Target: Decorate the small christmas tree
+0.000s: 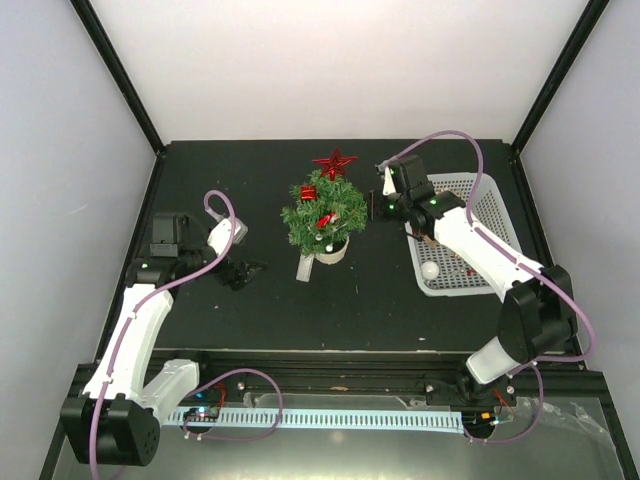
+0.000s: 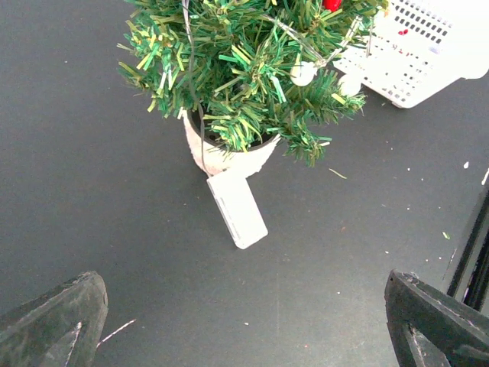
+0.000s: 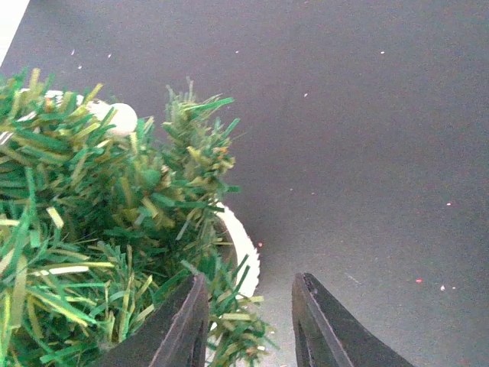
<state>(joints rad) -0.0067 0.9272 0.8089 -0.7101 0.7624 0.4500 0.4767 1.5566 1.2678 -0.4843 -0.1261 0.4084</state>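
The small christmas tree (image 1: 323, 212) stands mid-table in its white pot (image 1: 333, 250), with a pale tag (image 1: 305, 267) lying in front. A red star (image 1: 334, 162) sits by its far side, and red ornaments (image 1: 308, 192) hang in the branches. My right gripper (image 1: 378, 195) hovers at the tree's right edge. In the right wrist view it (image 3: 248, 321) is open, with only branch tips of the tree (image 3: 92, 229) between its fingers and a white ball (image 3: 118, 116) in the foliage. My left gripper (image 1: 248, 270) rests low, left of the pot, and is wide open (image 2: 244, 321) facing the tree (image 2: 244, 69) and the tag (image 2: 237, 208).
A white mesh basket (image 1: 470, 240) stands right of the tree under the right arm, with a white ball (image 1: 430, 270) and small red bits inside. Its corner shows in the left wrist view as the basket (image 2: 420, 46). Black frame posts border the table.
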